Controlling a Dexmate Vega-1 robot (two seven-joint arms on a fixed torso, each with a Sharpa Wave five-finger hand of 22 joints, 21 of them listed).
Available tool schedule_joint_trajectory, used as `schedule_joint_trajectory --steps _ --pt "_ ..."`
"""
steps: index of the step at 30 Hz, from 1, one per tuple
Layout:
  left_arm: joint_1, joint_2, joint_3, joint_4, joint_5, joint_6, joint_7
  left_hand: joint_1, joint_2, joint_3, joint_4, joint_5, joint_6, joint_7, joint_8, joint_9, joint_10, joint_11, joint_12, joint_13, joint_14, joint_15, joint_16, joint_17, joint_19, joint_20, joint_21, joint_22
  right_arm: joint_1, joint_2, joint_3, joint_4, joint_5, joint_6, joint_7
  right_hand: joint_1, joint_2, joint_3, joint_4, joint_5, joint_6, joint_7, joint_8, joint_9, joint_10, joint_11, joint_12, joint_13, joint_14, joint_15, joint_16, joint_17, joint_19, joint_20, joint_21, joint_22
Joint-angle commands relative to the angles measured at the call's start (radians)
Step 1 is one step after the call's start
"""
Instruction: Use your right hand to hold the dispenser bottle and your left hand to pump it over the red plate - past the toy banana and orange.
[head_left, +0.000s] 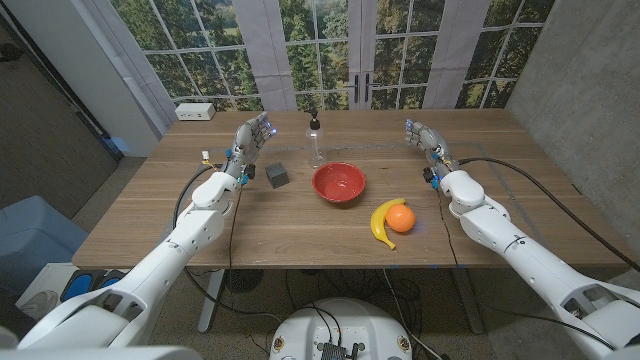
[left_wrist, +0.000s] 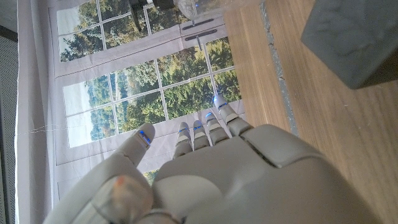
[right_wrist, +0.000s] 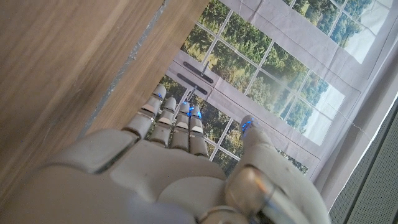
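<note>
**Both hands raised, bottle untouched**

Nearest us on the table (head_left: 150, 225) lie the toy banana (head_left: 381, 225) and the orange (head_left: 401, 218), touching each other, the orange tucked into the banana's curve. Taking the red bowl-like plate (head_left: 339, 183) as the centre of our clock, the fruit sits at about four o'clock, near the plate but apart from it. At eleven o'clock, just beyond the plate's far rim, stands the clear dispenser bottle (head_left: 316, 139) with its dark pump on top, upright and free of both hands. At nine o'clock, just beside the plate, we see a dark grey block (head_left: 277, 175). A white box (head_left: 195, 112) rests at the table's far left corner, about ten o'clock and well apart.

Our left hand (head_left: 252, 137) is up at about ten o'clock, beyond the block and left of the bottle, fingers extended and spread, holding nothing; its wrist view shows the block (left_wrist: 354, 40) and the fingers (left_wrist: 205, 127) reaching towards the windows. Our right hand (head_left: 424, 139) is up at about two o'clock, well apart from the bottle, only partly open and empty, fingers (right_wrist: 177, 118) straight.
</note>
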Motion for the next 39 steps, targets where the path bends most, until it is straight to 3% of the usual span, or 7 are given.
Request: schedule_joint_trajectory --steps 1,19,26,29,31,39 --pt "0.003 0.003 -0.002 -0.008 -0.005 0.006 -0.004 -0.011 0.027 0.002 -0.005 -0.004 0.005 0.0 0.006 0.005 0.006 -0.002 0.008 0.006 0.005 -0.015 0.002 0.001 0.009 0.0 -0.004 0.005 0.025 -0.028 -0.021 -0.001 -0.008 -0.02 0.065 0.004 -0.025 -0.004 -0.013 0.001 0.003 0.004 -0.001 0.006 0.006 0.005 0.006 0.001 0.004 0.006 0.004 0.003 0.012 0.002 -0.003 0.001" --pt "0.016 0.005 -0.008 -0.03 -0.015 0.007 0.0 -0.017 0.03 0.003 -0.007 -0.004 0.007 0.002 0.006 0.005 0.011 -0.003 0.007 0.006 0.009 -0.017 0.001 0.002 0.012 0.001 -0.011 0.006 0.072 -0.029 -0.071 0.025 -0.075 -0.02 0.1 -0.007 -0.069 -0.028 -0.038 -0.005 -0.02 -0.002 -0.007 0.007 -0.005 0.013 0.002 -0.006 -0.015 -0.001 -0.003 0.0 0.012 -0.006 -0.01 0.001" --pt "0.024 0.012 -0.009 -0.046 -0.011 0.015 0.012 -0.02 0.031 0.003 -0.007 -0.004 0.009 0.003 0.007 0.005 0.013 -0.003 0.006 0.006 0.01 -0.017 0.001 0.003 0.015 0.002 -0.013 0.006 0.092 -0.017 -0.093 0.05 -0.117 -0.005 0.09 -0.006 -0.08 -0.033 -0.048 -0.006 -0.031 -0.01 -0.009 0.007 -0.021 0.002 -0.002 -0.009 -0.027 -0.006 -0.008 -0.002 -0.011 0.016 -0.022 0.0" --pt "0.025 0.015 -0.009 -0.05 -0.01 0.019 0.013 -0.021 0.031 0.003 -0.007 -0.004 0.01 0.003 0.007 0.005 0.012 -0.005 0.006 0.006 0.01 -0.018 0.0 0.003 0.016 0.002 -0.014 0.006 0.098 -0.013 -0.098 0.059 -0.127 0.003 0.087 -0.005 -0.084 -0.035 -0.051 -0.006 -0.036 -0.012 -0.01 0.007 -0.023 0.003 -0.002 -0.01 -0.031 -0.007 -0.009 -0.003 -0.012 0.004 -0.023 0.0" --pt "0.024 0.011 -0.011 -0.046 -0.016 0.014 0.007 -0.021 0.032 0.003 -0.007 -0.004 0.01 0.003 0.007 0.005 0.012 -0.004 0.005 0.006 0.011 -0.017 0.0 0.003 0.016 0.002 -0.015 0.006 0.104 -0.013 -0.104 0.063 -0.137 0.006 0.09 0.0 -0.09 -0.036 -0.057 -0.007 -0.038 -0.01 -0.008 0.007 -0.026 0.002 -0.002 -0.012 -0.037 -0.008 -0.012 -0.006 -0.006 -0.021 -0.022 -0.001" --pt "0.022 0.009 -0.01 -0.042 -0.011 0.008 0.01 -0.024 0.034 0.004 -0.008 -0.004 0.012 0.005 0.007 0.005 0.013 -0.003 0.005 0.006 0.013 -0.019 0.0 0.003 0.018 0.003 -0.018 0.006 0.115 -0.014 -0.119 0.057 -0.173 0.001 0.082 0.013 -0.103 -0.037 -0.069 -0.008 -0.046 -0.001 -0.008 0.007 -0.033 0.0 -0.003 -0.015 -0.037 -0.011 -0.014 -0.012 0.005 -0.035 -0.02 -0.002"
